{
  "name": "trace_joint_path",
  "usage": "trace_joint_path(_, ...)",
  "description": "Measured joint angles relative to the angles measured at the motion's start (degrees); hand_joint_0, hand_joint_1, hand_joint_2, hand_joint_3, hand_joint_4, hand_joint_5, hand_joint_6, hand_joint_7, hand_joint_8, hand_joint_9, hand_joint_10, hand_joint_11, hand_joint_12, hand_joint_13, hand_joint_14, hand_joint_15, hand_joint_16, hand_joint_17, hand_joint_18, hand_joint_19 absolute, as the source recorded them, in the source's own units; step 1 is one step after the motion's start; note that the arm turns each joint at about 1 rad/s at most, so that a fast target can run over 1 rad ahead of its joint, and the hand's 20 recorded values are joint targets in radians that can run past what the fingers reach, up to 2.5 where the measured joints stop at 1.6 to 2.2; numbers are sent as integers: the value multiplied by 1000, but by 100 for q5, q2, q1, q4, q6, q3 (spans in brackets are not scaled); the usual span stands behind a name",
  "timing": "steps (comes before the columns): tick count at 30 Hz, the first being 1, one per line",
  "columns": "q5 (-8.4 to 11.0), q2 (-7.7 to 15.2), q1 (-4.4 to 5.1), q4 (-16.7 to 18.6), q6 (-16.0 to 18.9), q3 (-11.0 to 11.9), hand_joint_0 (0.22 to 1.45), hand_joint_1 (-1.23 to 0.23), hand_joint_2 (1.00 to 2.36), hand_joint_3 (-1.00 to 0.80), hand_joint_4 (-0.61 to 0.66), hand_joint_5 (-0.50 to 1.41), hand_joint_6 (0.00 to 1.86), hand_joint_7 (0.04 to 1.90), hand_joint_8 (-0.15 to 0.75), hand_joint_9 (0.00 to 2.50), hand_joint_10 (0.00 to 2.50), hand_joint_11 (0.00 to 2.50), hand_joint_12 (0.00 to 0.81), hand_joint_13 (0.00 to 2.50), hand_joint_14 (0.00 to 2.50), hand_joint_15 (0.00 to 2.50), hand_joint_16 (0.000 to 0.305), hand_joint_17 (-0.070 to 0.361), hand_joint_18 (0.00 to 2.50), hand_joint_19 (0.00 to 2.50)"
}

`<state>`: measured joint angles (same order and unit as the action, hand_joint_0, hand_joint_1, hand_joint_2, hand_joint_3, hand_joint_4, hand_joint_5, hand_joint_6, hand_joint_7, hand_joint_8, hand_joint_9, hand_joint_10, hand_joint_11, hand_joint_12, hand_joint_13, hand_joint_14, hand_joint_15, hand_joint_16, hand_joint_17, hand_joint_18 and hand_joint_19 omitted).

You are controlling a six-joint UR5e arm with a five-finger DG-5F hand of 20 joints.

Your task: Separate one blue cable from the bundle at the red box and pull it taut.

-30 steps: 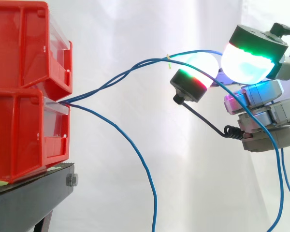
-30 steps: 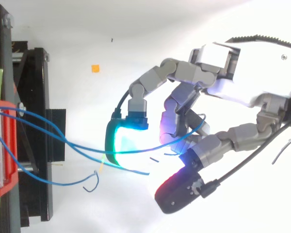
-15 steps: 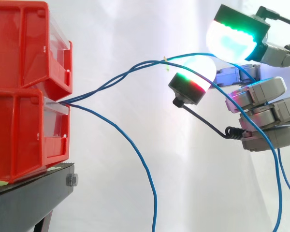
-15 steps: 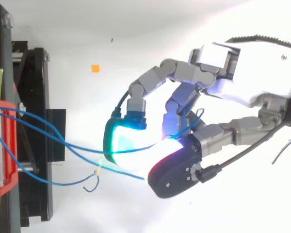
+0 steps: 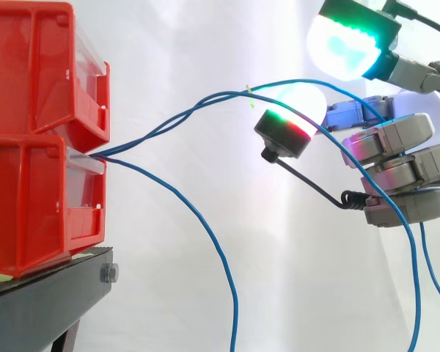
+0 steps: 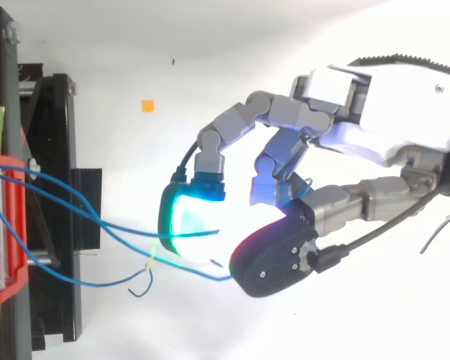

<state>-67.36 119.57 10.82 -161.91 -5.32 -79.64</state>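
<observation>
Sep. step: blue cable (image 5: 227,93) threads into hand (image 6: 382,120).
Runs fr. red box (image 5: 37,198) up to hand (can't tell if gripped); nxt: secure one strand, pull away fr. box.

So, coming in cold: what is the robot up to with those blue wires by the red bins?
A robot hand is working at a bundle of blue cables that comes out of the lower red box on a black stand. Two cables rise to the hand and hang down past it. A third cable droops on its own. All are slack, and none is pulled taut yet.
</observation>
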Motion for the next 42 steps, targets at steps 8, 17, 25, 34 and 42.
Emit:
trace_joint_path(8, 12, -2, -1, 50, -46, -4, 601, -573, 1002, -476, -12, -114, 863, 903, 242, 1164, 436, 1454, 291, 1321, 484, 1501, 36, 80, 1199, 1421)
trace_joint_path(17, 12, -1, 1, 55, -56, -5, 593, -681, 1013, -257, -117, -88, 878, 908, 269, 1221, 441, 1413, 321, 1344, 519, 1462, 42, 94, 1252, 1384)
trace_joint_path(25, 13, 1, 0, 55, -56, -6, 576, -625, 1004, -441, -25, -102, 858, 934, 239, 1250, 297, 1537, 295, 1344, 434, 1536, 37, 82, 1206, 1440)
trace_joint_path(34, 5, 0, 3, 63, -86, -7, 587, -600, 1010, -349, -46, -95, 855, 935, 241, 1273, 266, 1555, 293, 1348, 399, 1564, 35, 79, 1199, 1449)
trace_joint_path(42, 12, 1, 1, 79, -100, -7, 574, -708, 1013, -147, -151, -64, 860, 961, 300, 1333, 400, 1403, 362, 1385, 537, 1408, 50, 113, 1319, 1339)
